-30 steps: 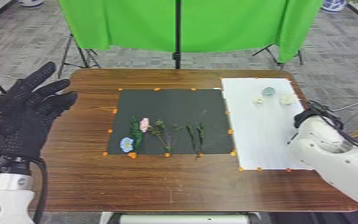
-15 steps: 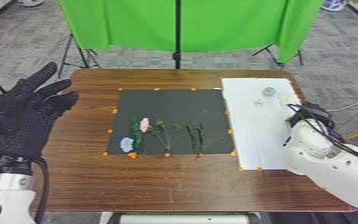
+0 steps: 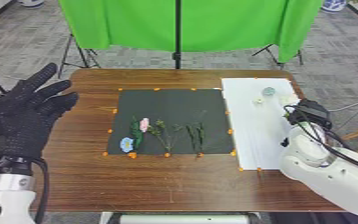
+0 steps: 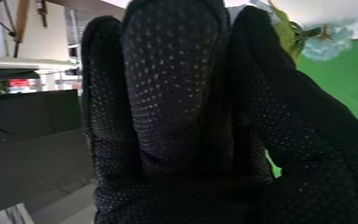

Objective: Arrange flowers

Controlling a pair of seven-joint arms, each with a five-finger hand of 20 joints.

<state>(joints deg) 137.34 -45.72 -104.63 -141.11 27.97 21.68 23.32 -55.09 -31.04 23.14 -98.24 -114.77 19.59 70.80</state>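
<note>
Head view: left of the bench (image 3: pixel 193 187), the left hand (image 3: pixel 26 117) has released fingers. Pink (image 3: pixel 143 124) and blue flowers (image 3: pixel 127 145) lie near, probably light and crushable: pinch stems.

Right wrist view: blue bloom (image 4: pixel 328 44) beyond the right hand (image 4: pixel 171 90); grasp, I cannot tell.

Left arm (image 3: pixel 5 181) came in at the head view's lower left corner, pretty much upright. Left hand (image 3: pixel 20 125) was raised above its wrist, open, fingers (image 3: pixel 35 80) spread and angled up and slightly inward. Right arm (image 3: pixel 322 167) slanted in from the lower right, up and inward, black cables (image 3: pixel 316 134) looped along its wrist end. Right hand (image 3: pixel 309 111) sat at the far end. Wrist view: right hand's fingers (image 4: pixel 171 75) upright, straight, close together; thumb (image 4: pixel 291 105) leaned toward them, narrow gap near its base.
</note>
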